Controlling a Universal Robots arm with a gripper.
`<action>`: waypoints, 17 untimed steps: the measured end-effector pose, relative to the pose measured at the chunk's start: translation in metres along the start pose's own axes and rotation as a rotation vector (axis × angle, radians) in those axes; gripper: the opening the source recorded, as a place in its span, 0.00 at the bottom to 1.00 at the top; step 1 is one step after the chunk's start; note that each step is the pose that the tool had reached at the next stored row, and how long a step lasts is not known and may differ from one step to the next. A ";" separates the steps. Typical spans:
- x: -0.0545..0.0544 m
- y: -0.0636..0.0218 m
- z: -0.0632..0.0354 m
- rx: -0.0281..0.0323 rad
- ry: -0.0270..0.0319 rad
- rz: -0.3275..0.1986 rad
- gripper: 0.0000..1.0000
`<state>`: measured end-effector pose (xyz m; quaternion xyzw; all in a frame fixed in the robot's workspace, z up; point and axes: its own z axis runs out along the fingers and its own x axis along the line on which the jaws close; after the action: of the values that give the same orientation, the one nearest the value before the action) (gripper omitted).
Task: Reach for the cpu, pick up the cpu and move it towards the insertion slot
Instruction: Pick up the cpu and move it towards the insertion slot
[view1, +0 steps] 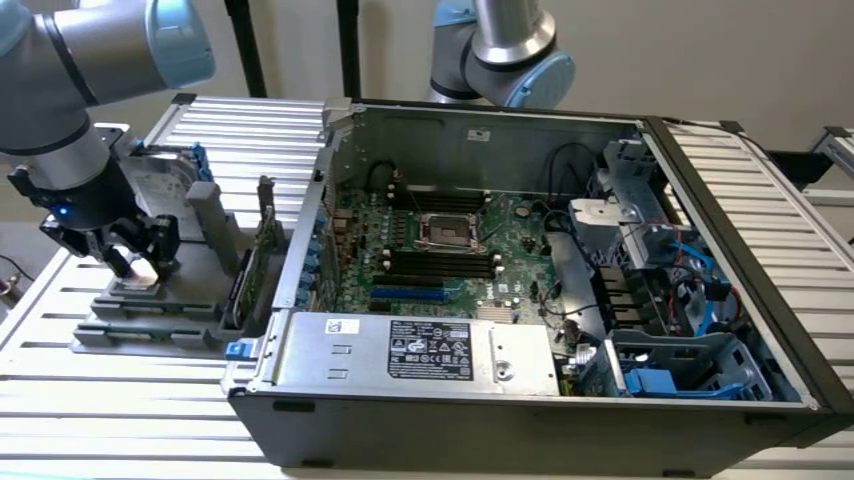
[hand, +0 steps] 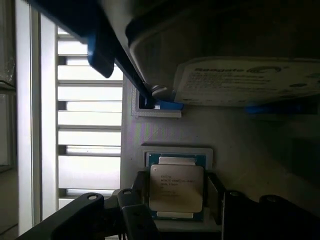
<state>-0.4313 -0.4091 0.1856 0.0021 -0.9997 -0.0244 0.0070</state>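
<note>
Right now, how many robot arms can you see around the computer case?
2. One arm is at the exterior view's left, its end effector down at the grey fixture beside the computer case; a second arm rises behind the case.

A word that looks like "Seagate" is showing faintly on the white label (hand: 250, 82) of the silver hard drive (hand: 210, 35), while the lines printed on the silver-grey square cpu (hand: 176, 187) and on the black-and-white sticker (view1: 430, 350) of the grey metal power supply box (view1: 514, 350) are proving too small to read.
</note>
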 end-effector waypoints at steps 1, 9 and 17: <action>0.000 0.0000 0.0000 -0.0001 0.0001 0.000 0.58; 0.000 0.0000 -0.0002 -0.0002 0.0033 0.000 0.55; 0.000 0.0010 -0.0203 -0.0001 0.0080 0.000 0.55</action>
<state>-0.4312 -0.4091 0.2059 0.0020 -0.9996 -0.0244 0.0110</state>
